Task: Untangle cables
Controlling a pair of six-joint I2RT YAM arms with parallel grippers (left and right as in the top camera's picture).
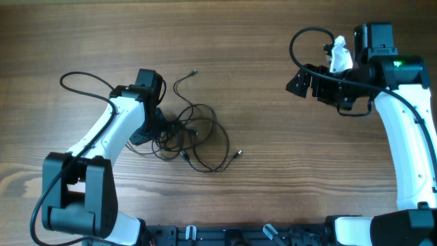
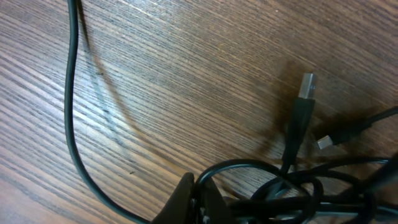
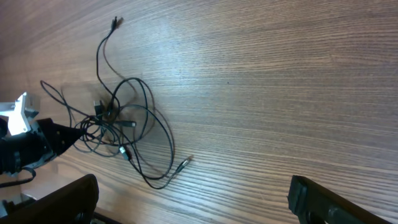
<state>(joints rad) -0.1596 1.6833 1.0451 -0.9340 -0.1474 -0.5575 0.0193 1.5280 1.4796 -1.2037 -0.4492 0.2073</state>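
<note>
Cord this thin is light and limp, I judge: it will trail after any pull instead of pushing back, slip through a loose pinch, and tighten into a knot if yanked. My left gripper [image 1: 161, 131] is closed right down at the left edge of the cables [image 1: 179, 130]. Strands crowd against its fingertips, but I cannot tell whether one is actually pinched between them. Just beyond those fingertips a USB plug [image 2: 306, 84] has its metal end pointing away from them, with a smaller plug [image 2: 323, 142] beside it.

The bunch has no single long axis. Its dense part lies right at my left fingertips and the loops spread rightward from there. One tail runs up and away to a top plug [image 1: 194, 71], and another ends in a loose plug [image 1: 238, 154] at the far right of the sprawl. Those free plug ends look like the best holds, stiff enough to grip and easy to draw back through a loop.

My right gripper [image 1: 299, 83] hangs well apart from the tangle, its jaws spread wide and holding nothing.
</note>
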